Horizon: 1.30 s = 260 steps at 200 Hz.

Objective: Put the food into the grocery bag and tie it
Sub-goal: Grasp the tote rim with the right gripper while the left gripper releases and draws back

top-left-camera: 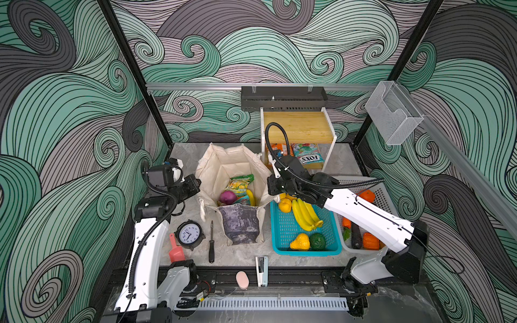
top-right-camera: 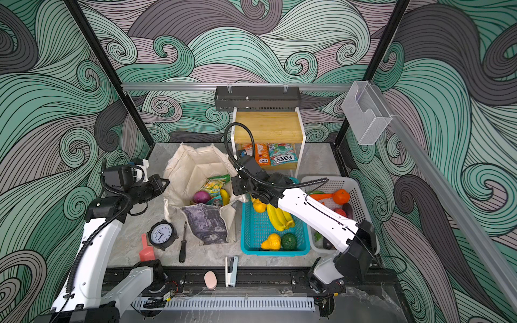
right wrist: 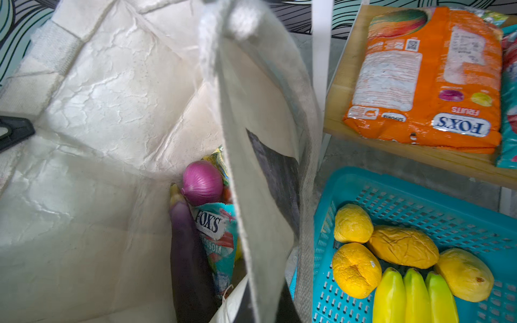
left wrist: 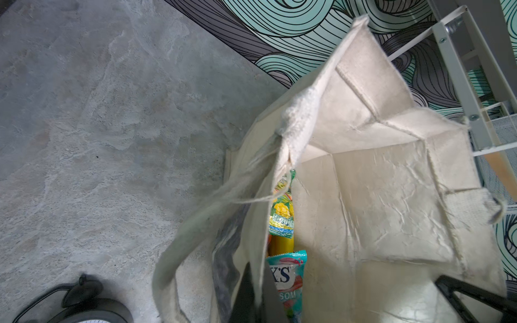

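The bag [top-left-camera: 223, 165] stands open in the middle of the table, between my two arms, with the teal basket [top-left-camera: 305, 253] just beside its right side; down inside it lie the purple onion [top-left-camera: 228, 197], a yellow-green candy packet [top-left-camera: 237, 183], a teal packet [right wrist: 215, 232] and something yellow, while the bananas [top-left-camera: 306, 216] sit in the basket, not yet packed. I judge the step in hand to be taking hold of the bag's two sides, either to keep the mouth wide or to begin the tie; I cannot tell which. To do it well I should keep both pinches on cloth alone, high on the rim; lift evenly, so the bag does not tip; pull outward gently, because the canvas looks limp and folds easily. My left gripper [top-left-camera: 198, 183] is closed on the left rim; the cloth runs between my fingers [left wrist: 246, 296] in the left wrist view, near the root of the strap [left wrist: 179, 251]. My right gripper [top-left-camera: 270, 189] is closed too, pinching the right wall where the other strap hangs; it holds no food.
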Tool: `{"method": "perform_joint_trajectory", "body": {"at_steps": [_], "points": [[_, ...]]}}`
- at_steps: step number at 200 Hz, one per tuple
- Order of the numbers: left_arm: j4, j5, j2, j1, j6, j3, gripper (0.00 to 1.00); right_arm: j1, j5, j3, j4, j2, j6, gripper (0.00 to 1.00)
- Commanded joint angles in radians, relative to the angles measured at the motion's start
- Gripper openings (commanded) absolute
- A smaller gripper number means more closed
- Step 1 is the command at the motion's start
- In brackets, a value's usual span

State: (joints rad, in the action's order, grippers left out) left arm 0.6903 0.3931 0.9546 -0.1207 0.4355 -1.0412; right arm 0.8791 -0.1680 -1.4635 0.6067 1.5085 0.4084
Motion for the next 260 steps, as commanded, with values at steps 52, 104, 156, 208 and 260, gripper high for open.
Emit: {"method": "perform_joint_trajectory", "body": {"at_steps": [52,104,156,208,260], "points": [[-0.128,0.147,0.029,0.003,0.007,-0.025,0.25,-0.006,-0.032,0.007,-0.045,0.053,0.047,0.0],[-0.101,0.108,0.001,0.001,0.034,-0.135,0.86,-0.04,-0.003,0.054,-0.054,0.023,0.062,0.0],[0.048,-0.086,-0.132,-0.052,0.105,-0.118,0.94,-0.048,0.028,0.092,-0.076,-0.005,0.065,0.0],[0.038,-0.007,-0.243,-0.216,0.157,0.066,0.92,-0.051,0.056,0.11,-0.085,-0.014,0.066,0.0],[-0.066,0.132,-0.249,-0.265,0.229,0.261,0.82,-0.057,0.054,0.118,-0.087,-0.034,0.059,0.0]]}}
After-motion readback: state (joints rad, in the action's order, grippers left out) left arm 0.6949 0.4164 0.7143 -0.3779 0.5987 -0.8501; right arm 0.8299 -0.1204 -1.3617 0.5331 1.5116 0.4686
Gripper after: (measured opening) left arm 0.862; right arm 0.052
